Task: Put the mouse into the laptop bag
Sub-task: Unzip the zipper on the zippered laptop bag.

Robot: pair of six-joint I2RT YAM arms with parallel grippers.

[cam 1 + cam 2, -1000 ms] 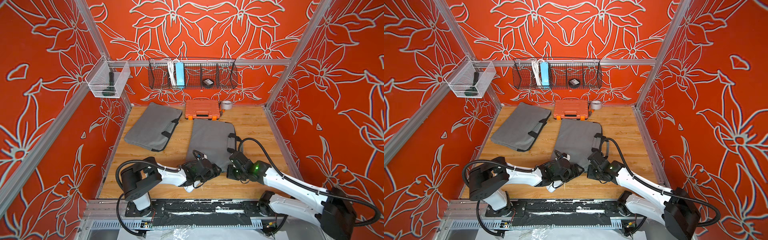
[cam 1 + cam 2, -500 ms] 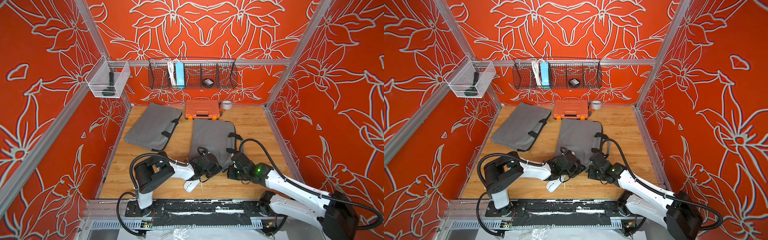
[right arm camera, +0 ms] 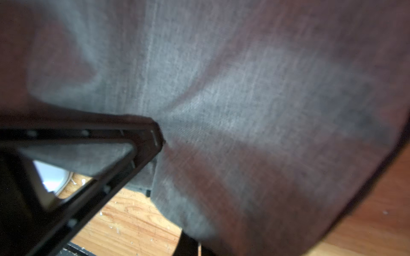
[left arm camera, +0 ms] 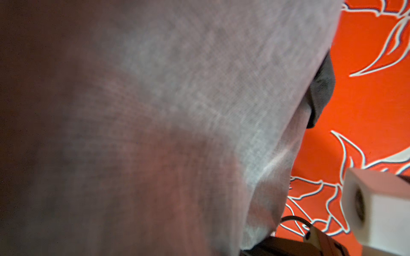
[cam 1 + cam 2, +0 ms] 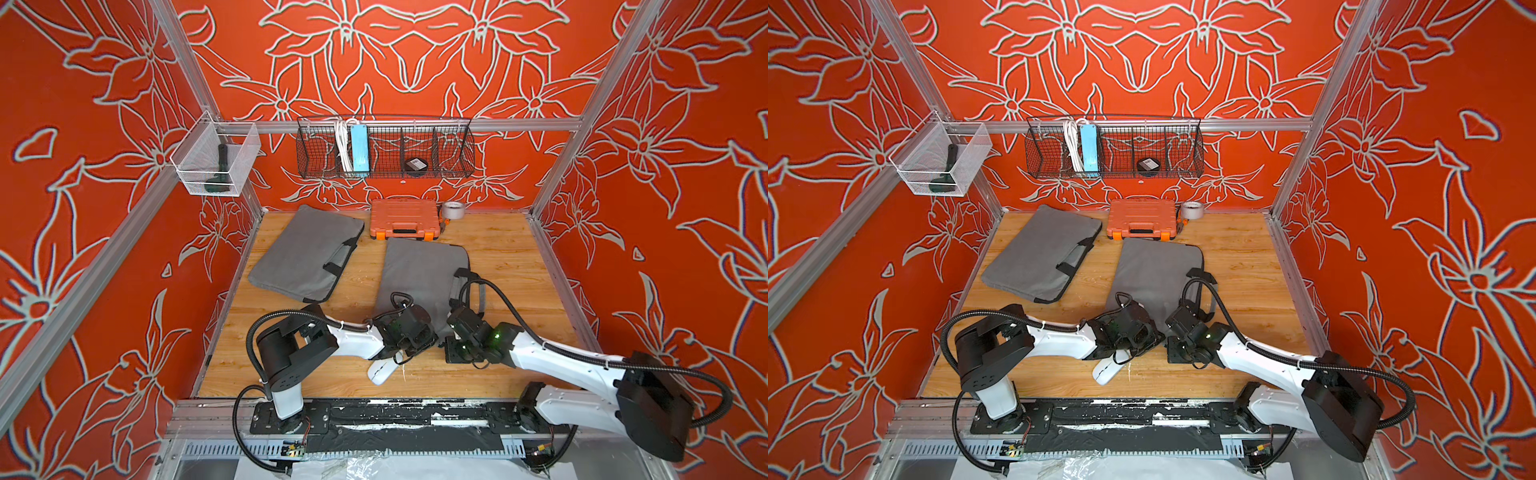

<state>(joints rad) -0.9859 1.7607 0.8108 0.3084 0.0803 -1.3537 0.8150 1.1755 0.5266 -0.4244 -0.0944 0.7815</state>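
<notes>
The white mouse [image 5: 380, 371] [image 5: 1106, 371] lies on the wooden table near the front edge, held by neither gripper. Through a gap in the left gripper's black finger [image 3: 153, 137] the mouse [image 3: 53, 177] also shows in the right wrist view. Just beyond it lies the grey laptop bag [image 5: 419, 274] [image 5: 1154, 270]. My left gripper [image 5: 419, 334] is shut on the bag's near edge. My right gripper [image 5: 455, 328] is beside it, shut on the same edge, and lifted grey bag fabric [image 4: 199, 88] [image 3: 244, 88] fills both wrist views. The bag's opening is hidden.
A second grey bag [image 5: 305, 253] lies at the back left. An orange case [image 5: 405, 218] and a tape roll [image 5: 453, 210] stand by the back wall. A black wire basket [image 5: 384, 149] and a white mesh basket [image 5: 216, 166] hang above the table.
My left arm has swung toward the bag's near edge and its jaws have gone from wide to shut. The mouse now lies uncovered on the table. The right arm has shifted a little left and its gripper has come down slightly.
</notes>
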